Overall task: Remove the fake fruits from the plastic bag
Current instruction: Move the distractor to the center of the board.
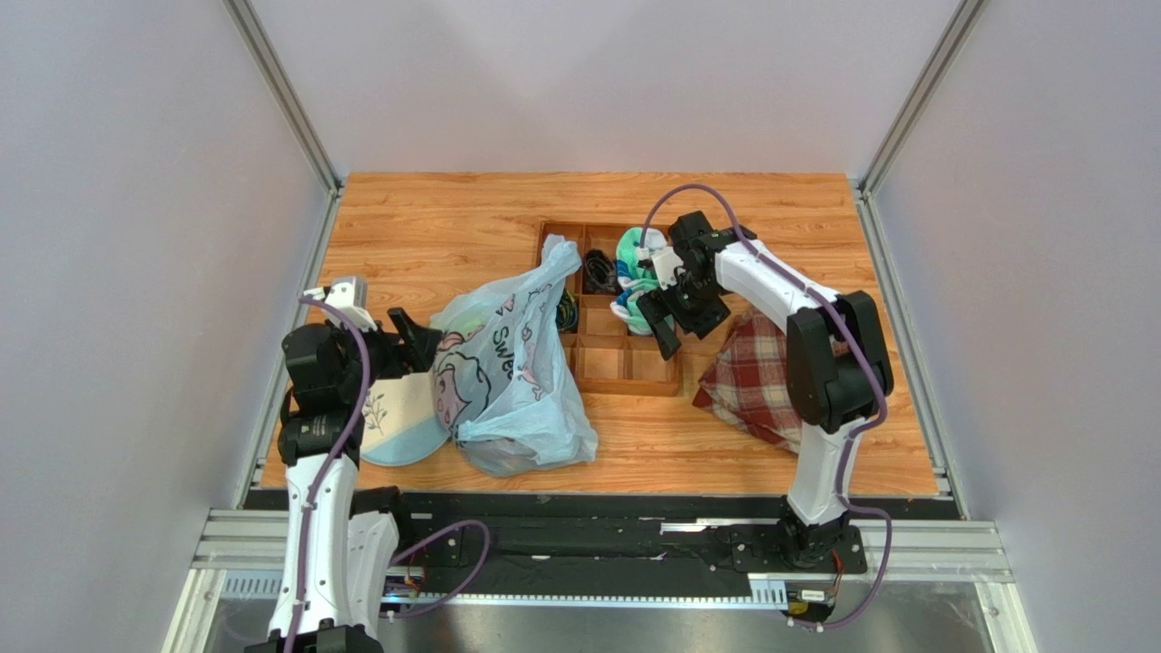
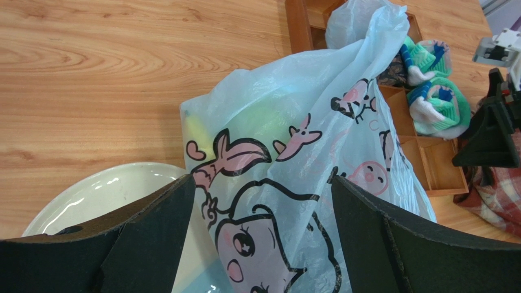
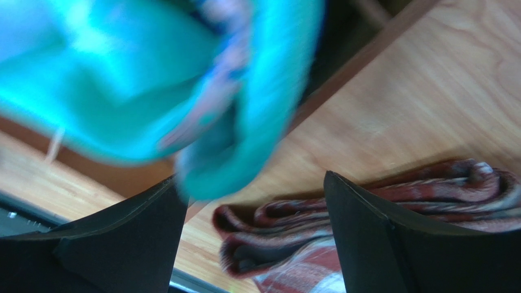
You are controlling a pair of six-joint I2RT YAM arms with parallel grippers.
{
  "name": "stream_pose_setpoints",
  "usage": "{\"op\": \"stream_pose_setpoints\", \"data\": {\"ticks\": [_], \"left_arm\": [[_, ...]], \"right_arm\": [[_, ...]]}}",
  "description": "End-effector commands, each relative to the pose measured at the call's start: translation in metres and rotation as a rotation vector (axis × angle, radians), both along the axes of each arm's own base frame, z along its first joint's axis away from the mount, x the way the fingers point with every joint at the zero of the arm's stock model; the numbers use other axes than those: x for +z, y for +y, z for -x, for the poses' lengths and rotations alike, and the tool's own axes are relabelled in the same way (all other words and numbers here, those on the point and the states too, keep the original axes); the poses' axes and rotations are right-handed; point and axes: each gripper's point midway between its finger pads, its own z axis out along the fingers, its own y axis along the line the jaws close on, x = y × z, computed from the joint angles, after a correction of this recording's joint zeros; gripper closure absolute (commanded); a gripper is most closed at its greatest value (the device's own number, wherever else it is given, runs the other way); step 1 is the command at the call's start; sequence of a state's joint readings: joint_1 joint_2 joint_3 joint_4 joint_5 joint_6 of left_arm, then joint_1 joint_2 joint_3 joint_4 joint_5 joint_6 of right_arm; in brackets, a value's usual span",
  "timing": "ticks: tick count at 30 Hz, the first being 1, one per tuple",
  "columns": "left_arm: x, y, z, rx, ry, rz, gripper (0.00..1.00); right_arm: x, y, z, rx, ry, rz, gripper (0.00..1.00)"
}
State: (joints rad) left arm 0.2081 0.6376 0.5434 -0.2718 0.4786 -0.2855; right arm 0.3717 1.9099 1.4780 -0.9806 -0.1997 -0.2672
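Just beside left end effector (image 2: 263, 183), plastic bag (image 2: 293, 122)

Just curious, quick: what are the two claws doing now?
Left gripper: open, facing the plastic bag, holding nothing.
Right gripper: open beside the teal socks, holding nothing.

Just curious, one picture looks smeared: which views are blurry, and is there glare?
Right wrist view: the teal socks close to the lens are smeared, the plaid cloth soft. Left wrist view: sharp, with a sheen on the white plate. Top view: evenly lit, crisp.
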Motion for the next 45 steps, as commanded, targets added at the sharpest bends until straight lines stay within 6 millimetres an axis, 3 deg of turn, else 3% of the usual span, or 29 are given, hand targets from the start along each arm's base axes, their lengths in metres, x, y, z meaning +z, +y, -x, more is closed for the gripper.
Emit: {"op": "stream_pose_setpoints", "data": {"ticks": [1,2,6,9,11,16,19,20,23,25,28,29,30,31,32,33,34,35,36,38,39,41,45], "left_arm": [[0.011,0.006,-0.005,0.013,0.002,0.0,0.1],[0.012,0.007,-0.007,0.01,0.008,-0.002,0.1],[0.008,0.007,-0.01,-0.007,0.045,-0.011,0.11],[0.006,0.007,-0.015,-0.025,0.062,-0.021,0.11],[0.005,0.01,-0.021,-0.023,0.073,-0.025,0.11],[0.009,0.011,-0.035,-0.036,0.067,-0.019,0.11],[0.01,0.013,-0.042,-0.035,0.062,-0.021,0.11],[0.009,0.013,-0.044,-0.036,0.065,-0.018,0.11],[0.01,0.012,-0.048,-0.041,0.061,-0.009,0.11],[0.012,0.01,-0.051,-0.052,0.056,-0.005,0.11],[0.015,0.003,-0.051,-0.081,0.043,-0.012,0.11],[0.017,0.001,-0.051,-0.088,0.036,-0.015,0.11],[0.018,-0.001,-0.051,-0.094,0.032,-0.016,0.11],[0.019,-0.005,-0.051,-0.106,0.028,-0.016,0.11],[0.021,-0.007,-0.049,-0.116,0.023,-0.014,0.11],[0.023,-0.008,-0.049,-0.119,0.016,-0.017,0.11],[0.025,-0.011,-0.049,-0.128,0.01,-0.018,0.11],[0.027,-0.011,-0.048,-0.128,0.007,-0.019,0.11],[0.028,-0.011,-0.047,-0.128,0.004,-0.019,0.11],[0.033,-0.011,-0.045,-0.123,-0.007,-0.022,0.11],[0.034,-0.011,-0.045,-0.119,-0.008,-0.017,0.11],[0.037,-0.01,-0.044,-0.102,-0.016,-0.017,0.11],[0.034,-0.01,-0.042,-0.091,0.012,0.01,0.13]], "right_arm": [[0.006,-0.013,-0.06,-0.136,-0.127,0.061,0.17],[0.0,-0.022,-0.069,-0.167,-0.118,0.063,0.18],[0.01,-0.033,-0.121,-0.236,-0.179,0.012,0.3],[0.004,-0.051,-0.143,-0.29,-0.177,-0.014,0.44],[0.008,-0.065,-0.157,-0.327,-0.203,-0.016,0.47],[0.012,-0.1,-0.169,-0.417,-0.231,-0.015,0.46],[0.017,-0.13,-0.179,-0.48,-0.256,-0.014,0.45],[0.019,-0.154,-0.182,-0.525,-0.267,-0.004,0.45],[0.029,-0.193,-0.193,-0.569,-0.314,0.018,0.37],[0.044,-0.199,-0.197,-0.532,-0.35,0.006,0.31],[0.077,-0.166,-0.179,-0.418,-0.332,-0.162,0.24],[0.086,-0.142,-0.164,-0.363,-0.292,-0.244,0.23],[0.11,-0.13,-0.153,-0.323,-0.323,-0.268,0.22],[0.1,-0.118,-0.131,-0.252,-0.285,-0.266,0.22],[0.103,-0.092,-0.114,-0.162,-0.271,-0.288,0.24],[0.121,-0.075,-0.091,-0.08,-0.306,-0.291,0.33],[0.096,-0.063,-0.06,-0.01,-0.234,-0.279,0.39],[0.086,-0.039,-0.036,0.146,-0.221,-0.259,0.46],[0.081,-0.029,-0.018,0.222,-0.216,-0.24,0.58],[0.062,-0.002,0.03,0.389,-0.162,-0.207,0.72],[0.058,0.005,0.041,0.418,-0.148,-0.206,0.81],[0.047,0.025,0.059,0.453,-0.108,-0.221,0.85],[0.029,0.05,0.054,0.442,-0.065,-0.211,0.89]]}}
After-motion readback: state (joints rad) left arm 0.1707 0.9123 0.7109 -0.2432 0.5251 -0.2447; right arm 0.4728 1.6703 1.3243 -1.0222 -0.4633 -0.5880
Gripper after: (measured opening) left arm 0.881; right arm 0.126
